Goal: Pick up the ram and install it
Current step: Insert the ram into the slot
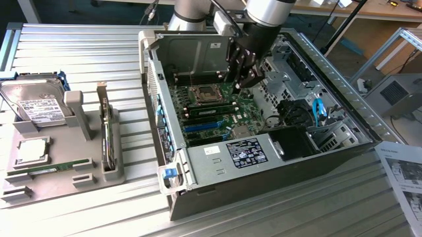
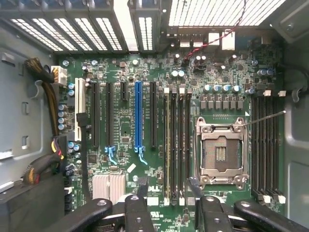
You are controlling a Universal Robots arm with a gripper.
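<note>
Installation step, judged nearly complete. The tool (image 1: 242, 79) hung partly open and empty over the motherboard (image 1: 221, 126). The ram (image 1: 209, 105) apparently sat in a slot beside the socket (image 1: 203, 92). The next move called for confirming it was seated.

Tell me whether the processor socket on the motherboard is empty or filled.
Empty. In the wrist view the processor socket shows bare contacts inside its metal frame, with no chip seated in it.

Arm (image 1: 267, 10), 12 o'clock in exterior view: silver-grey tubes. Hand (image 1: 244, 79) black. Jointed link fingers (image 2: 137, 212), round screws.
</note>
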